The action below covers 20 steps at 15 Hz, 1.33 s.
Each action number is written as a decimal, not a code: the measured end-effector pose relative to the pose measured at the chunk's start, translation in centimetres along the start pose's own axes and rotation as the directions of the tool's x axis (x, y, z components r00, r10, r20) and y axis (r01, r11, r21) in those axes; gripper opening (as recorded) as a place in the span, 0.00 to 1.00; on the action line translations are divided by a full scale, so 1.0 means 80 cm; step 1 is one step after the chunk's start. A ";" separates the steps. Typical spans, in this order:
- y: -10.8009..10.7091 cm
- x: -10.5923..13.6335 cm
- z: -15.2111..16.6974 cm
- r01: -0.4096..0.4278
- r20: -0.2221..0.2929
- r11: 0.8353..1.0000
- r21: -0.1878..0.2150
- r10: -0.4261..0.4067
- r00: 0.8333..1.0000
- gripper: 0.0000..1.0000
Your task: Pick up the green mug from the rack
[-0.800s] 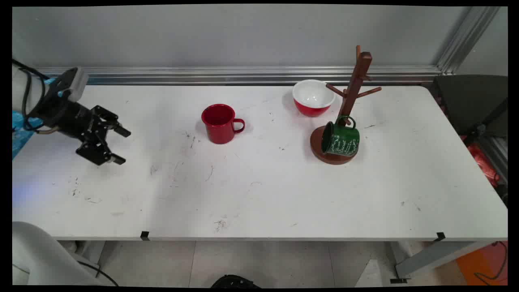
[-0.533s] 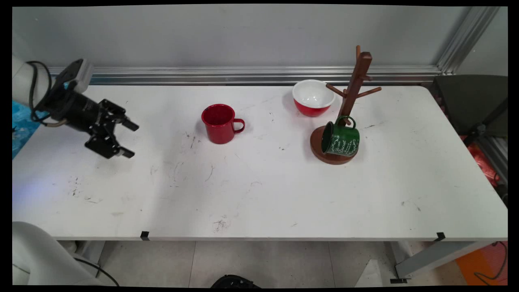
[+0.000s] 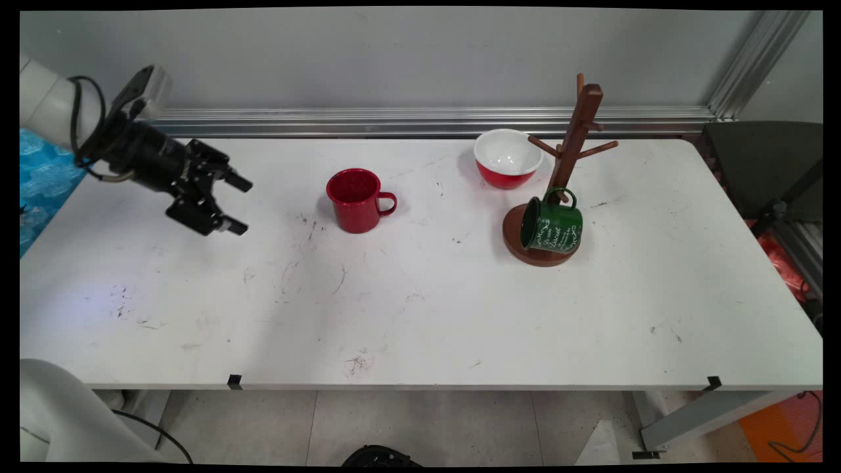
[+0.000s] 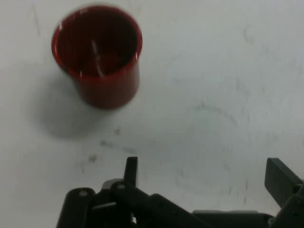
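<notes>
My black gripper (image 3: 240, 205) hangs open above the left part of the white table (image 3: 420, 309), its two fingers spread wide and pointing right, with nothing between them. The nearest thing is a red mug (image 3: 355, 200) standing upright to its right, handle turned away from me. In the hand view the red mug (image 4: 99, 54) sits at the upper left, empty inside, well ahead of the open gripper (image 4: 204, 173).
A red bowl (image 3: 507, 157) with a white inside stands at the back. Beside it rises a brown wooden mug tree (image 3: 573, 151) on a round base, and a green mug (image 3: 552, 225) hangs by its handle from a low peg. Scuff marks dot the table.
The gripper has moved right and toward the back of the table, closer to the red mug, staying open. The mugs, bowl and mug tree have not moved.
</notes>
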 end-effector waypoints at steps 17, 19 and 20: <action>0.007 0.135 0.087 0.008 -0.268 0.998 -0.068 -0.026 0.963 1.00; 0.008 0.144 0.110 -0.001 -0.293 0.997 -0.075 -0.021 0.956 1.00; 0.009 0.148 0.121 -0.004 -0.304 0.997 -0.077 -0.020 0.953 1.00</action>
